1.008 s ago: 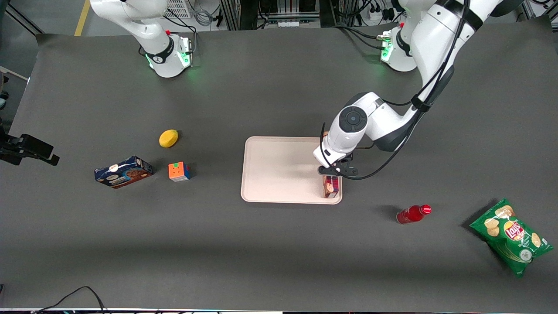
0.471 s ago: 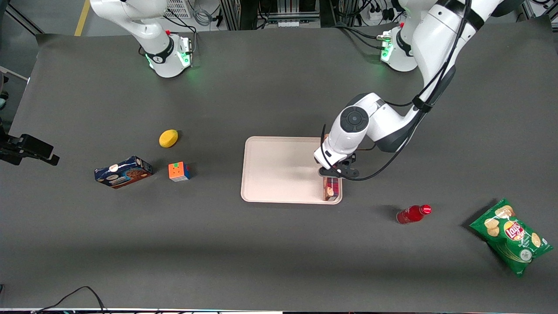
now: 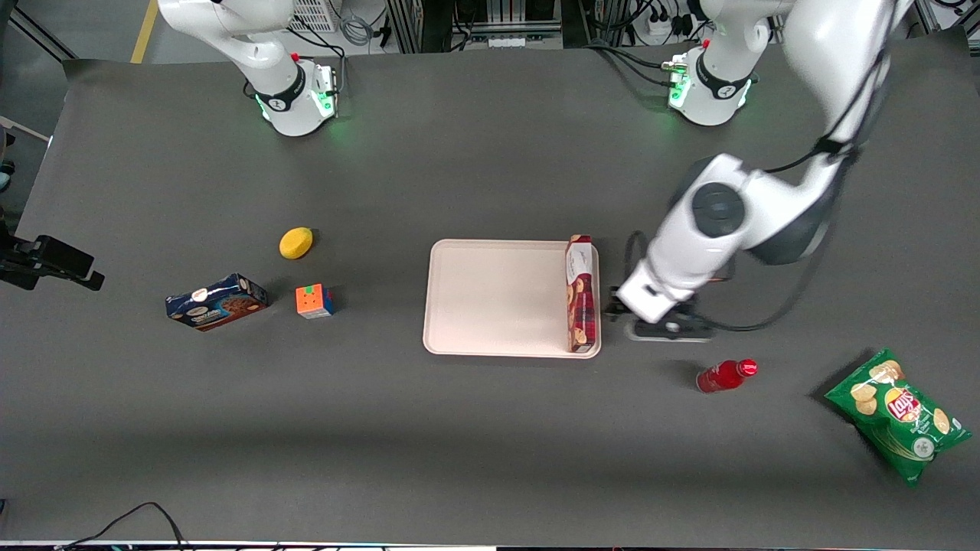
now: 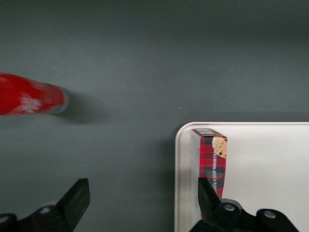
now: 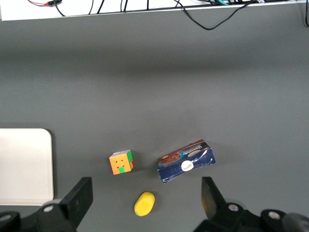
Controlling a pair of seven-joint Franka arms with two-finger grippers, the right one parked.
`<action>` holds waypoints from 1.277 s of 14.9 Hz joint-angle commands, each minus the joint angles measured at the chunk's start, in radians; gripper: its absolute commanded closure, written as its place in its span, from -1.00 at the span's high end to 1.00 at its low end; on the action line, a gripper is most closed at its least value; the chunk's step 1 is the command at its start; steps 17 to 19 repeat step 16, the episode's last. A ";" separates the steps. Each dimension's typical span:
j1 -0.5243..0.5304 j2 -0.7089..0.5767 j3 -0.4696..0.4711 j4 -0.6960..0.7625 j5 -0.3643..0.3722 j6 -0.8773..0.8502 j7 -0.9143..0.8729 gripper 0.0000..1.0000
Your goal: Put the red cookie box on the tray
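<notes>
Since the red cookie box (image 3: 581, 294) lies inside the tray (image 3: 490, 298), along the rim at the working arm's end, I judge the placing itself done. It sits on a narrow long side, its white-label end farther from the front camera, and nothing holds it. My claw (image 3: 663, 325) hangs over bare tabletop (image 3: 490, 428) just beside that tray edge, apart from the box, with its jaws spread wide and empty; the wrist view shows the two fingers (image 4: 72, 203) far apart with mostly dark mat between them. The small red bottle (image 3: 724, 375) lies near the claw, nearer the front camera. What I reckon is left is clearing the arm away without clipping that bottle or the tray rim.
</notes>
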 commanded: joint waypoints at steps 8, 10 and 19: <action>-0.116 -0.365 0.407 0.149 -0.206 -0.552 0.485 1.00; -0.116 -0.402 0.435 0.152 -0.209 -0.595 0.525 1.00; -0.124 -0.419 0.470 0.152 -0.229 -0.619 0.526 1.00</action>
